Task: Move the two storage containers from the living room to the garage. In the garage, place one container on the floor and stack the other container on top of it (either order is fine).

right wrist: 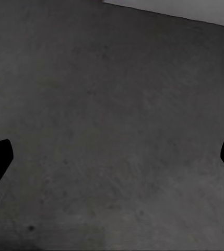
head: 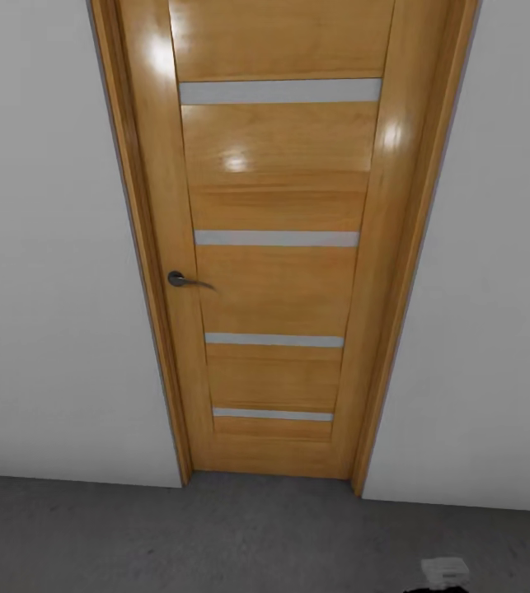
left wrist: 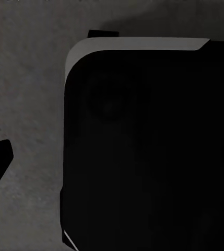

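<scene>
The right gripper [right wrist: 114, 157] hangs over the dark grey floor [right wrist: 112, 104], fingers spread wide, empty. The left gripper's spread cannot be judged. A closed wooden door [head: 273, 247] stands ahead between white walls [head: 50, 247].

You face the garage's wooden door [head: 269, 247]: closed, honey-coloured and glossy, with four thin pale horizontal strips across its panel and a dark lever handle [head: 184, 280] on its left side. Plain white walls [head: 50, 288] flank it on both sides. Below it runs the floor [head: 215, 535], dark grey, matte and faintly mottled like concrete, meeting the wall at a straight edge. Under your right wrist camera the same grey surface spreads flat, with a pale band of wall at its far edge.
</scene>
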### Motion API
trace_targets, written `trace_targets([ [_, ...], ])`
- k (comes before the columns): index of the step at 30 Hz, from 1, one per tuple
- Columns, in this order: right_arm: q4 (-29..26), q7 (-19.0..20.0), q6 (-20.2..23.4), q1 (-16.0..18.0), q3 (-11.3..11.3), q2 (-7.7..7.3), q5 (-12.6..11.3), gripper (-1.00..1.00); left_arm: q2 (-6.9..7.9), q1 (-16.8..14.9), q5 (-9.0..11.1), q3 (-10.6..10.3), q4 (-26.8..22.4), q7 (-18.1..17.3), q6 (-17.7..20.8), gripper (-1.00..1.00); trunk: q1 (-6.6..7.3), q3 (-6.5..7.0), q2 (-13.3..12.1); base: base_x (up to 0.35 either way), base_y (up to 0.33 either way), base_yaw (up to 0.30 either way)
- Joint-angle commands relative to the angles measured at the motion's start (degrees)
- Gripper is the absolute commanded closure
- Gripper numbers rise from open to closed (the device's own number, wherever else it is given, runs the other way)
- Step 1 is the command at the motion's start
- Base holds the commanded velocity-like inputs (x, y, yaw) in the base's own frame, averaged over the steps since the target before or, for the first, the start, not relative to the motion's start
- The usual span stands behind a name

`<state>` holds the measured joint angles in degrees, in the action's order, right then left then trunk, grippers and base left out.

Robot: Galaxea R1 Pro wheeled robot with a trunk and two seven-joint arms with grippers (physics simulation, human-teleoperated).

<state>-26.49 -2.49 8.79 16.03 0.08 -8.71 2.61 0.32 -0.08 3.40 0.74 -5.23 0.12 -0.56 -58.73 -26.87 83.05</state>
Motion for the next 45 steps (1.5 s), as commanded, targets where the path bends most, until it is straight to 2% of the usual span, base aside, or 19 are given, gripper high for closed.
trace_targets([
  [1, -0.18, -0.12, 1.82, 3.13, 0.03, 0.40, 0.90, -1.00, -0.01, 0.00, 0.37, 0.05, -0.04, 0.00, -0.06, -1.00, 0.00, -0.06, 0.03, 0.000, 0.000, 0.000],
  [2, -0.21, -0.13, 2.42, 4.62, 0.05, 0.83, 1.16, -1.00, 0.00, 0.00, 0.37, 0.05, -0.04, -0.01, -0.06, -1.00, 0.00, -0.06, 0.03, 0.000, 0.000, 0.000],
  [3, -0.25, -0.13, 3.42, 7.45, 0.06, 2.30, 1.68, -1.00, -0.02, 0.00, 0.37, 0.11, -0.04, -0.02, -0.06, -1.00, 0.00, -0.06, 0.03, 0.000, 0.000, 0.000],
  [5, -0.27, -0.17, 4.15, 9.99, 0.11, 4.30, 2.21, -1.00, -0.03, 0.00, 0.36, 0.30, -0.04, -0.02, -0.06, -1.00, 0.00, -0.06, 0.03, 0.000, 0.000, 0.000],
  [6, -0.29, -0.24, 4.73, 12.23, 0.13, 6.43, 2.80, -1.00, -0.04, 0.00, 0.37, 0.61, -0.04, -0.02, -0.07, -1.00, 0.00, -0.06, 0.03, 0.000, 0.000, 0.000],
  [7, -0.32, -0.54, 5.52, 15.12, 0.16, 9.66, 4.31, -1.00, -0.05, 0.00, 0.33, 1.18, -0.05, -0.03, -0.06, -1.00, 0.00, -0.06, 0.03, 0.000, 0.000, 0.000],
  [8, -1.51, -1.12, 8.16, 19.24, 0.17, 15.63, 8.65, -1.00, 0.00, -0.02, 0.33, 1.91, -0.05, -0.04, -0.10, -1.00, 0.00, -0.06, 0.03, 0.000, 0.000, 0.000],
  [9, -2.97, -1.28, 9.91, 20.24, 0.18, 17.79, 10.58, -1.00, 0.01, -0.01, 0.33, 2.06, -0.05, -0.07, -0.11, -1.00, 0.00, -0.06, 0.03, 0.000, 0.000, 0.000],
  [10, -3.88, -1.40, 10.84, 20.60, 0.20, 18.66, 11.54, -1.00, 0.02, -0.03, 0.34, 2.11, -0.05, -0.08, -0.12, -1.00, 0.00, -0.06, 0.03, 0.000, 0.000, 0.000],
  [11, -5.92, -1.58, 12.47, 21.11, 0.24, 18.71, 13.39, -1.00, 0.02, -0.02, 0.35, 2.16, -0.05, -0.09, -0.13, -1.00, 0.00, -0.06, 0.03, 0.000, 0.000, 0.000],
  [13, -7.95, -1.68, 13.56, 21.44, 0.45, 18.71, 14.96, -1.00, 0.03, -0.03, 0.34, 2.24, -0.05, -0.10, -0.13, -1.00, 0.00, -0.06, 0.03, 0.000, 0.000, 0.000],
  [15, -10.65, -1.54, 14.40, 21.73, 1.72, 18.71, 16.45, -1.00, 0.03, -0.01, 0.34, 2.29, -0.05, -0.11, -0.14, -1.00, 0.00, -0.06, 0.03, 0.000, 0.000, 0.000],
  [18, -13.47, -1.44, 14.40, 21.90, 5.18, 18.71, 17.30, -1.00, 0.00, -0.01, 0.35, 2.33, -0.05, -0.11, -0.14, -1.00, 0.00, -0.06, 0.03, 0.000, 0.000, 0.000],
  [19, -14.40, -1.42, 13.42, 21.95, 7.05, 18.71, 17.48, -1.00, -0.02, -0.01, 0.33, 2.33, -0.05, -0.13, -0.14, -1.00, 0.00, -0.06, 0.03, 0.000, 0.000, 0.000],
  [23, -15.80, -1.18, 9.14, 22.20, 10.87, 18.71, 17.72, -1.00, 0.00, 0.00, 0.30, 2.33, -0.05, -0.21, -0.14, -1.00, 0.00, -0.06, 0.03, 0.002, 0.000, 0.000],
  [27, -16.45, -0.98, 2.39, 23.31, 17.23, 18.71, 17.85, -1.00, 0.02, 0.00, 0.34, 2.27, 0.03, -0.33, -0.08, -1.00, 0.00, -0.06, 0.03, 0.133, 0.000, 0.000],
  [32, -16.55, -0.91, -0.78, 23.54, 22.77, 18.71, 17.87, -1.00, 0.03, -0.01, 0.37, 2.27, 0.04, -0.36, -0.06, -1.00, 0.00, -0.06, 0.03, 0.264, 0.000, 0.000],
  [37, -16.62, -0.61, -1.71, 24.24, 24.64, 18.71, 17.84, -1.00, 0.03, -0.01, 0.38, 2.25, 0.04, -0.37, -0.06, -1.00, 0.00, -0.06, 0.03, 0.311, 0.000, 0.000],
  [45, -17.11, 0.25, -3.81, 24.82, 25.20, 18.71, 17.87, -1.00, 0.03, -0.03, 0.30, 2.25, 0.04, -0.33, -0.07, -1.00, 0.00, -0.06, 0.03, 0.321, 0.000, 0.000],
])
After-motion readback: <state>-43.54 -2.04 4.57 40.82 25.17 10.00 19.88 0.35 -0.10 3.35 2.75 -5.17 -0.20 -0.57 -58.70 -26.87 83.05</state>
